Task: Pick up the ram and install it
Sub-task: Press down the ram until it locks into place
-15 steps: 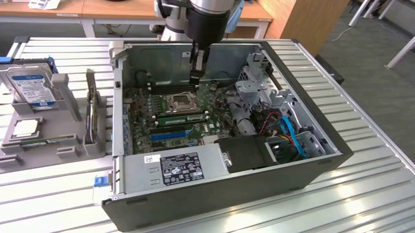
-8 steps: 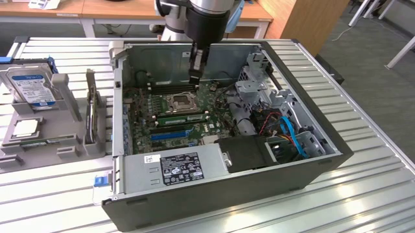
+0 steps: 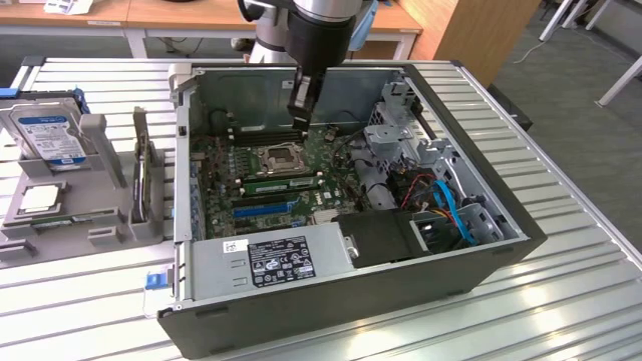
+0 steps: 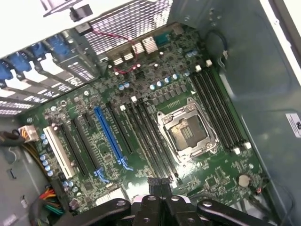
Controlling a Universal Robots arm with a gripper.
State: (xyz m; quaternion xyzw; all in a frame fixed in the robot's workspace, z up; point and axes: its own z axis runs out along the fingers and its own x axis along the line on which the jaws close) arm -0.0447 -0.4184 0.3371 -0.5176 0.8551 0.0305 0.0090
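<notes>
**Mia:** What's the biggest thing here?

**Tom:** The counter (image 3: 582, 301), made of long metal strips. On it lies a big black case (image 3: 351, 301) with its side off.

**Mia:** And above that?

**Tom:** The arm (image 3: 321, 30) reaches down into the case, at the far end. Under it is the green board (image 3: 331, 150).

**Mia:** What's outside the case?

**Tom:** A grey rack (image 3: 101, 150), at the exterior view's left. A silver drive (image 3: 48, 135) stands in it. A thin card (image 3: 140, 177) stands on its edge there too, and I can't tell what kind it is.

**Mia:** What about the hand (image 3: 301, 113)?

**Tom:** It hangs above the black slots, near the back wall. Its fingers are pressed together. I see nothing held in them.

**Mia:** Where's the ram (image 3: 283, 178)?

**Tom:** It looks like the green stick lying in a slot on the board, just beside the socket (image 3: 278, 158), on the near side. The hand isn't touching it.

**Mia:** Is anything in the socket?

**Tom:** No, its silver frame is bare inside.
</notes>
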